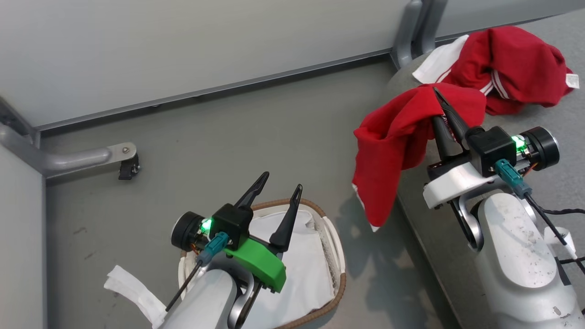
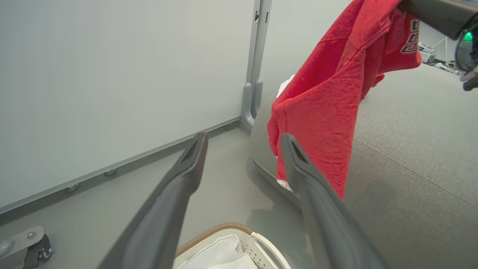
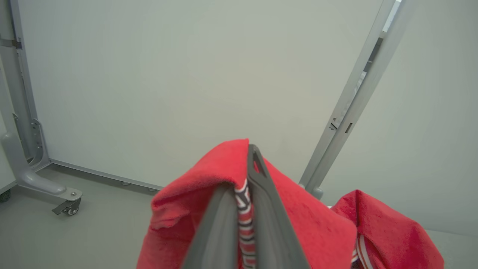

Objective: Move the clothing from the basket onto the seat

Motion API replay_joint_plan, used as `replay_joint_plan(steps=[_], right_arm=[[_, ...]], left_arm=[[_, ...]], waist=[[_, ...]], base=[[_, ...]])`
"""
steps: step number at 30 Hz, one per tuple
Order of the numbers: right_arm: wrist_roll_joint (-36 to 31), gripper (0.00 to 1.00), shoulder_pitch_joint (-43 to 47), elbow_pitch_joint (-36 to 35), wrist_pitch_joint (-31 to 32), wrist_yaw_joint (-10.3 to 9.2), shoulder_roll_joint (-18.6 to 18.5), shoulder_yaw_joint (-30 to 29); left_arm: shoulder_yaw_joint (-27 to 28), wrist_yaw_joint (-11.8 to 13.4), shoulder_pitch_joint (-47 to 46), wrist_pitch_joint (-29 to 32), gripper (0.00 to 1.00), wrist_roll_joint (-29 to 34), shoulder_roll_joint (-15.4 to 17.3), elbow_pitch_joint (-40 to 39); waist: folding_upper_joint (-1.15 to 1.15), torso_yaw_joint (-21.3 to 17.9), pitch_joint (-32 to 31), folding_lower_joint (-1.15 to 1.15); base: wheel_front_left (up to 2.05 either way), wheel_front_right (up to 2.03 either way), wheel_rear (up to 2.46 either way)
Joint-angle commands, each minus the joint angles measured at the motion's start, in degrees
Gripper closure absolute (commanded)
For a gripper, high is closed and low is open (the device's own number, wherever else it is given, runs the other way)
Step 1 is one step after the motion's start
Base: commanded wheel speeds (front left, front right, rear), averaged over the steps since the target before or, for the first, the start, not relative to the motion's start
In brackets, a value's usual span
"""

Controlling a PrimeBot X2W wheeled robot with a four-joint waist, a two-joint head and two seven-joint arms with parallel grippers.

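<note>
Left hand (image 1: 282, 181) hangs spread over the basket (image 1: 337, 256); right hand (image 1: 438, 93) pinches the red jersey (image 1: 388, 146) at the edge of the seat (image 1: 429, 237); next, likely: carry it inward, then release.

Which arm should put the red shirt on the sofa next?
Right. The right tool is shut on the red jersey, which hangs over the seat's edge. The left tool is open, empty, above the basket.

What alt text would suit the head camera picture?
The shut right gripper holds a red fabric jersey hanging over the edge of the grey woven sofa seat, beside a red garment with white striped trim on it. The open left gripper hovers above the white brown-rimmed plastic basket.
</note>
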Motion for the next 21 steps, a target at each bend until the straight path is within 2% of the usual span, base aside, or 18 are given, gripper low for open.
replay_joint_plan(steps=[1, 11, 15, 21], right_arm=[[-0.2, 1.00, 0.9, -0.4, -0.1, -0.08, -0.3, -0.4], [-0.1, 1.00, 3.4, -0.9, -0.1, -0.08, -0.1, -2.9], [0.0, 1.00, 4.1, -0.9, -0.1, -0.08, 0.0, -3.7], [0.2, 1.00, 4.5, -1.2, -0.1, -0.08, -0.2, -5.2]], left_arm=[[-0.1, -0.2, 0.3, -0.2, 0.00, 0.5, 0.1, 0.1], [-2.3, -0.4, -0.3, -0.2, 0.00, 1.7, 0.2, 0.7], [-3.6, -0.4, -0.7, -0.2, 0.00, 1.4, 0.2, 0.9], [-5.2, -0.4, -1.3, -0.2, 0.00, 1.4, 0.2, 0.9]], waist=[[0.00, -4.6, 1.4, 0.00], [0.00, -14.2, 2.4, 0.00], [0.00, -15.7, 2.6, 0.00], [0.00, -15.5, 3.5, 0.00]], base=[[0.00, 0.00, 0.00], [0.00, 0.00, 0.00], [0.00, 0.00, 0.00], [0.00, 0.00, 0.00]])
